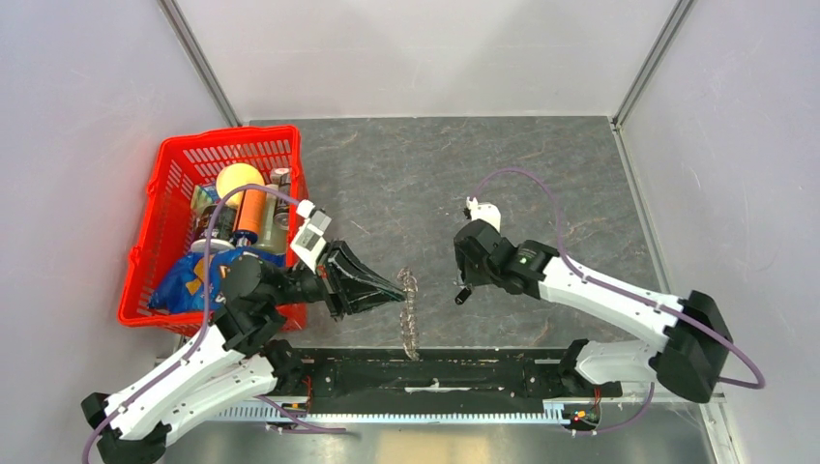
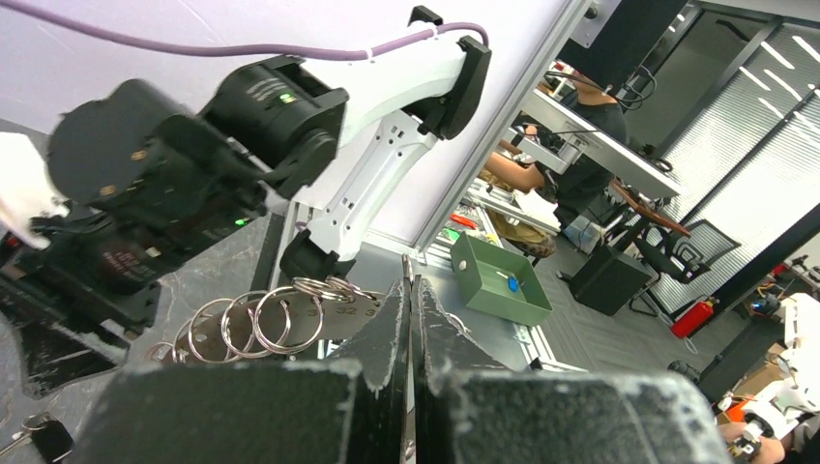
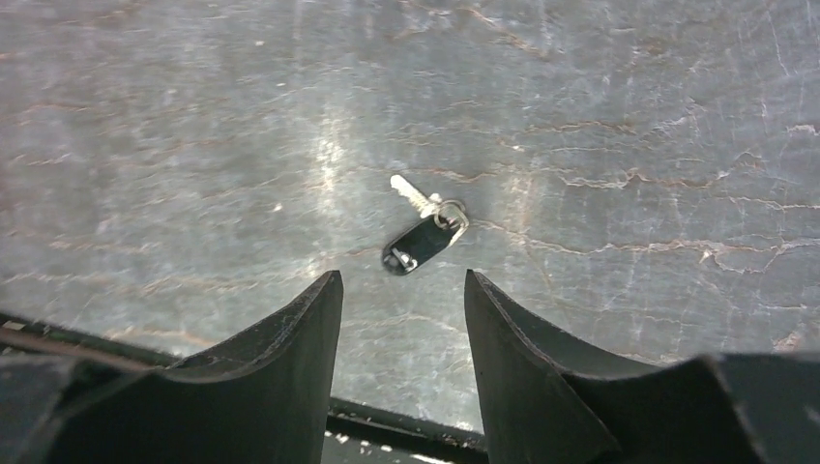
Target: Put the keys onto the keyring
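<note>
left gripper (image 1: 395,292) jaws pressed tight, pinching the keyring (image 1: 410,314) nr middle of the counter's (image 1: 541,174) near edge, right gripper (image 3: 403,280) jaws spread over the key (image 3: 418,244) lying loose just beside, so nothing's threaded yet: grasp & threading both left.

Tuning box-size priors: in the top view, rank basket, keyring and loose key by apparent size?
1. red basket, by far the largest.
2. keyring, a long thin strip seen edge-on, so only its length shows.
3. loose key, a small dark speck, clearly the smallest.
</note>
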`<control>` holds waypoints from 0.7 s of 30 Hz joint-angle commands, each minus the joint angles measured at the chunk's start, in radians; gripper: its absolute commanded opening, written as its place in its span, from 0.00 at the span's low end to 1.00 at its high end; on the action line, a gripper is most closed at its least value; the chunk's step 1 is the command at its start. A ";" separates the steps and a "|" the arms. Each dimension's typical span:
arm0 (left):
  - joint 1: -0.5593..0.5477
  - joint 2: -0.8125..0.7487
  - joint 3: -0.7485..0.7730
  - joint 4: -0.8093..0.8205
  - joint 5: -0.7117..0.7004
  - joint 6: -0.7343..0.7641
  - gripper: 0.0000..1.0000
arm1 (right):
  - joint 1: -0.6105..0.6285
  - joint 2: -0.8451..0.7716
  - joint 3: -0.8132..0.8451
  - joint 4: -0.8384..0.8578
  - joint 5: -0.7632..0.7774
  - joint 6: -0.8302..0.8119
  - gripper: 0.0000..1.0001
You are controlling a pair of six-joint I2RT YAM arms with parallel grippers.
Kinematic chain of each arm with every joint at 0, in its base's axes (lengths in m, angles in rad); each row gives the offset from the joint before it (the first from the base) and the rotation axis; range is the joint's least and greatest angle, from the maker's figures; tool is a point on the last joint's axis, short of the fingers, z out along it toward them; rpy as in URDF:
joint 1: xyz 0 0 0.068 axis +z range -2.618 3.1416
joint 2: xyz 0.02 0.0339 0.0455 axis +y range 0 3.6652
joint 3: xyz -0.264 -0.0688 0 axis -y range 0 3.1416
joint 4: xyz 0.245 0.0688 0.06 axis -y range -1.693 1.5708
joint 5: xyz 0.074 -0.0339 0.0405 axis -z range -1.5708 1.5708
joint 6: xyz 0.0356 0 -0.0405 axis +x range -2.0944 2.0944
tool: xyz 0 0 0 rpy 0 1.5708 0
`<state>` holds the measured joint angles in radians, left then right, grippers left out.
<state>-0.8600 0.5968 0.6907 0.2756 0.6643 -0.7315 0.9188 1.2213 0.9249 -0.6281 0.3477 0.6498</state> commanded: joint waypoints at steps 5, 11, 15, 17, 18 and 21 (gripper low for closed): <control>-0.002 -0.031 -0.014 0.042 0.019 0.015 0.02 | -0.089 0.142 0.021 0.057 -0.023 -0.019 0.62; -0.002 -0.026 -0.025 0.043 0.027 0.019 0.02 | -0.092 0.241 0.033 0.065 -0.072 -0.099 0.65; -0.002 -0.029 -0.026 0.043 0.038 0.018 0.02 | -0.101 0.285 0.049 0.065 -0.109 -0.153 0.68; -0.002 -0.032 -0.029 0.042 0.043 0.017 0.02 | -0.103 0.296 0.058 0.051 -0.120 -0.156 0.68; -0.002 -0.033 -0.030 0.041 0.043 0.016 0.02 | -0.102 0.294 0.058 0.045 -0.130 -0.154 0.68; -0.002 -0.042 -0.035 0.040 0.044 0.015 0.02 | -0.101 0.257 0.026 0.036 -0.171 -0.136 0.68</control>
<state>-0.8600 0.5735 0.6613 0.2749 0.6872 -0.7315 0.8204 1.5169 0.9348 -0.5865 0.2298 0.5232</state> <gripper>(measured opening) 0.030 0.679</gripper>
